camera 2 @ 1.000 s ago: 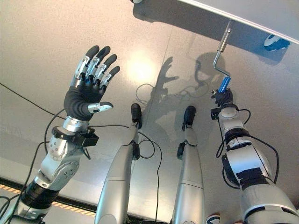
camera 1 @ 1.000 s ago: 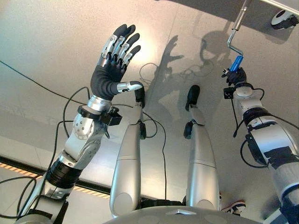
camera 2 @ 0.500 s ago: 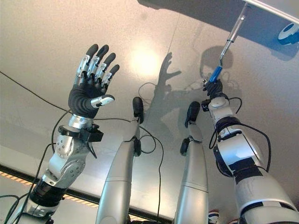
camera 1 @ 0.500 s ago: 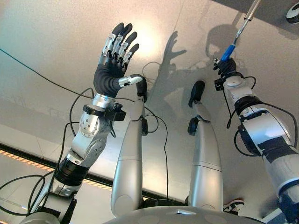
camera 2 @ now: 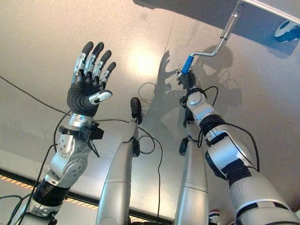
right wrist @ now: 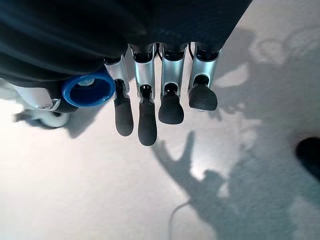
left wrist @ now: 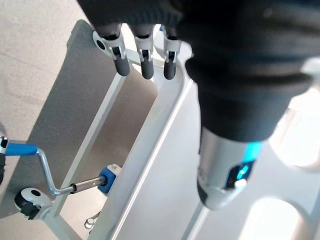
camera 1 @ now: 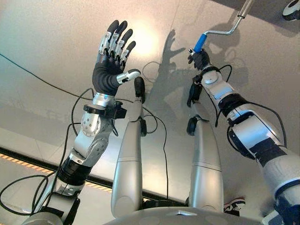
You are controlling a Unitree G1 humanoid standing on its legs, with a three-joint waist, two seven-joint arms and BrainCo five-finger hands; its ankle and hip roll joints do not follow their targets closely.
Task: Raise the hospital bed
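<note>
Right hand [camera 1: 200, 59]: closed round the blue grip [camera 1: 200, 42] of the crank; grip end seen tucked against the palm in the right wrist view [right wrist: 88, 90], fingers [right wrist: 143, 117] hanging beside it.
Left hand [camera 1: 111, 63]: raised, fingers spread and straight, holding nothing, well apart from the crank.
Crank [camera 1: 225, 32]: bent metal rod running from the blue grip up to the bed frame [camera 2: 269, 9]; socket at the frame visible in the left wrist view [left wrist: 106, 180].
Bed frame: pale rails, castor wheel [camera 2: 284, 29] beside the crank's root.
Progress: grasp done, cranking judged under way; bed height not readable, turns remaining unknown.
Outstanding: further turning, then release.
</note>
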